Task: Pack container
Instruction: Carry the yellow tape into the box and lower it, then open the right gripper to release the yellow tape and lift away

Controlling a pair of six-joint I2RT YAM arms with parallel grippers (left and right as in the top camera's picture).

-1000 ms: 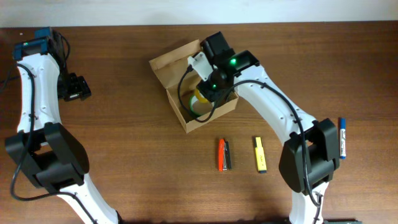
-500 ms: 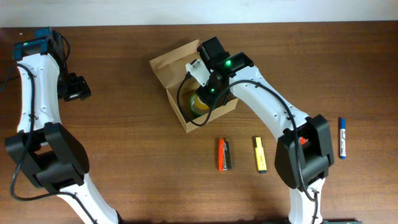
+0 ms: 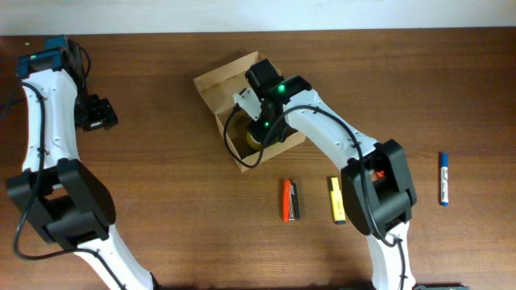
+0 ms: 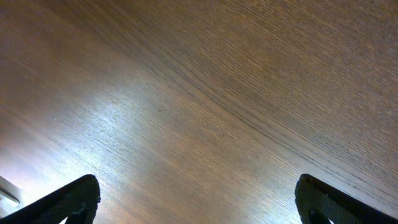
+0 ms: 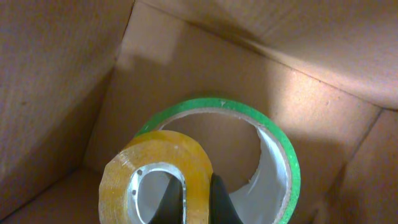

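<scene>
The container (image 3: 216, 82) is an open brown cardboard box at the table's middle, its flap lid folded back to the upper left. My right gripper (image 3: 259, 122) reaches down into it. In the right wrist view the right gripper (image 5: 196, 194) is shut on the wall of a yellowish tape roll (image 5: 160, 147), one finger inside the roll's core and one outside. This roll hangs over a green-edged tape roll (image 5: 219, 102) lying flat on the container's floor (image 5: 186, 62). Far to the left my left gripper (image 3: 97, 113) is open over bare wood (image 4: 198, 202), nothing between its fingers.
On the table in front of the box lie an orange-and-black item (image 3: 289, 200) and a yellow highlighter (image 3: 336, 199). A blue marker (image 3: 443, 179) lies at the far right. The cardboard walls (image 5: 56, 81) stand close around the right gripper.
My right gripper has moved left and deeper into the box, carrying the yellowish tape roll. The left arm has stayed still.
</scene>
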